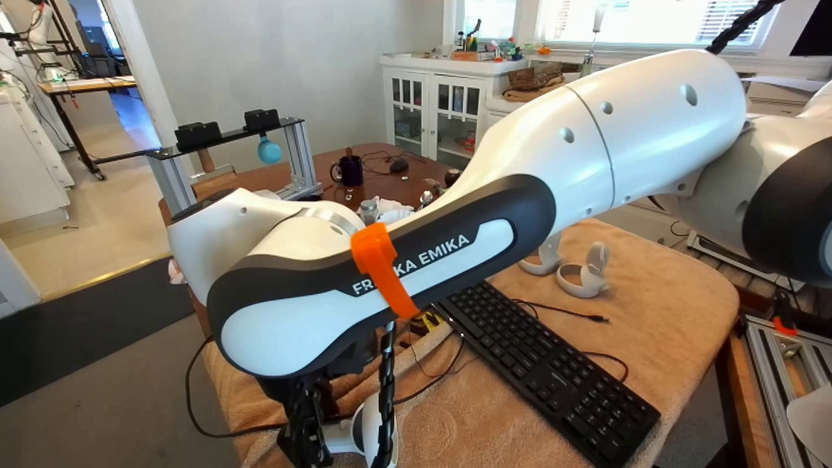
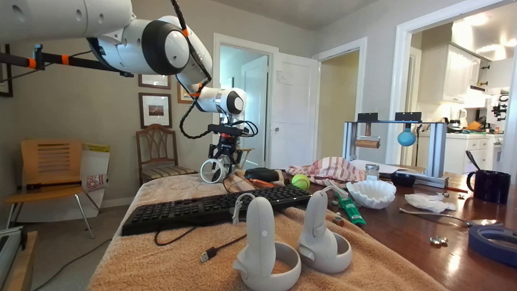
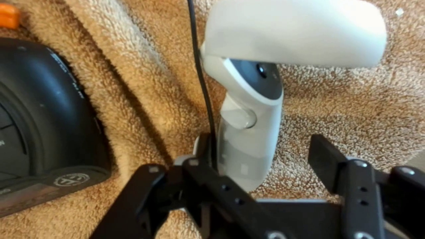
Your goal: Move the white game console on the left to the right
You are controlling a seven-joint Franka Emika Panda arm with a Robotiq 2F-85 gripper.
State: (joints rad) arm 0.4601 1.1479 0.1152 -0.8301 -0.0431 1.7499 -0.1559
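The white game console, a white controller with a ring and dark face, lies on the tan towel in the wrist view (image 3: 252, 132). It also shows in both exterior views (image 1: 374, 429) (image 2: 213, 170). My gripper (image 3: 262, 149) is open around its handle, with one finger on each side. The left finger is close to the handle, and a thin black cable runs between them; I cannot tell whether they touch. A gap with towel showing separates the handle from the right finger. The gripper also shows low over the towel in both exterior views (image 1: 304, 429) (image 2: 228, 161).
A black rounded device (image 3: 49, 126) lies left of the controller in the wrist view. A black keyboard (image 2: 194, 206) crosses the towel. Two similar white controllers (image 2: 264, 246) (image 2: 323, 242) stand beyond it. A tennis ball (image 2: 300, 182) and a white bowl (image 2: 371, 194) are nearby.
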